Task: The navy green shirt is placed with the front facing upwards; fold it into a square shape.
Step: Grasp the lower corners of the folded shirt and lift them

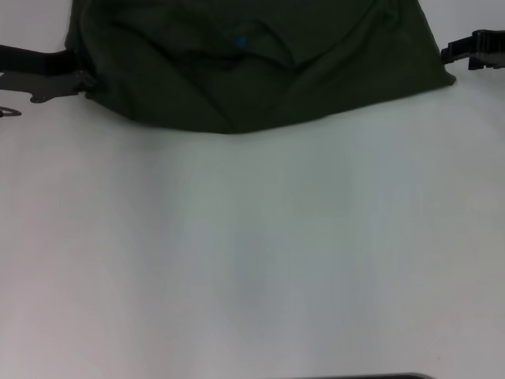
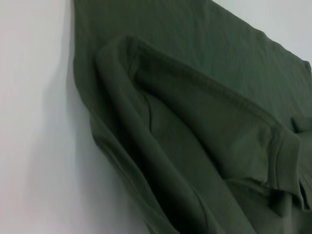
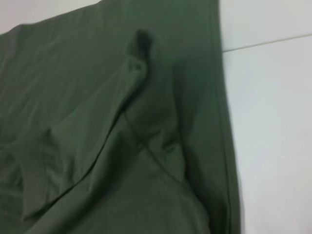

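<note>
Your navy green shirt lies bunched at the far edge of the white table, its blue neck label showing among the folds. The left gripper sits at the shirt's left corner, the right gripper at its right corner; the left appears to grip cloth, but you cannot tell whether the right grips any. This looks like a moment partway through handling the shirt. Next, make sure the right gripper has the shirt's right corner.

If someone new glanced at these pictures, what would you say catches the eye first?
The navy green shirt dominates, bunched and creased along the far edge of the white table, its blue neck label showing. The left gripper and right gripper sit at its two side edges.
</note>
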You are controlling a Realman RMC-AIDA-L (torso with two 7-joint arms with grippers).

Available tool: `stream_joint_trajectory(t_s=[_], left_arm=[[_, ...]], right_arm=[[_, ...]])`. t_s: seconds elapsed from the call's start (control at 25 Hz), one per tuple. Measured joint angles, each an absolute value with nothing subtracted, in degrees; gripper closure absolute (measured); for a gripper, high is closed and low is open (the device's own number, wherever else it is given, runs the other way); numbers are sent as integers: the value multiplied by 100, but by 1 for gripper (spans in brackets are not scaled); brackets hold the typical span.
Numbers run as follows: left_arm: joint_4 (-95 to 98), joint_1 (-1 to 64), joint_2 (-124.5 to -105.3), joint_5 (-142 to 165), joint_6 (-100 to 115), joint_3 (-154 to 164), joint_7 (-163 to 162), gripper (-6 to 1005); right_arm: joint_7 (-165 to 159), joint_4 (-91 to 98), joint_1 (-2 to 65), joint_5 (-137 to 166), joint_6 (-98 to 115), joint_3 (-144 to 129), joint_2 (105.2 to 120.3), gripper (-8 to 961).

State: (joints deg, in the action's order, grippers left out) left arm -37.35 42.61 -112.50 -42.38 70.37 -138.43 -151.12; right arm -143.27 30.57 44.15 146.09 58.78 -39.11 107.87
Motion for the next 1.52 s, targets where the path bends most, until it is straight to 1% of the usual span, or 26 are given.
stream_joint_trajectory(t_s=[0.24,0.44,0.72,0.88,1.52], left_arm=[[-3736,4256,-11259,-4249,7037,-13870,-15090,990],[-3736,4224,-11264,-4255,7022,-13877,-15078,988],[-3736,4215,-11277,-4263,7001,-13878,-15074,988],[-3736,4220,-11277,-4263,6995,-13879,-15074,988],[-3743,4209,-11283,-4269,6978,-13887,-15073,989]], right_arm=[[-14543,2932,4488,14625,5630,-3970,10882,367],[-14486,2791,4592,14638,5408,-4035,10929,368],[-14153,2762,4654,14648,5067,-4368,11048,370],[-14123,2751,4673,14661,4993,-4535,11067,371],[-14121,2589,4667,14660,4886,-4648,11065,375]])
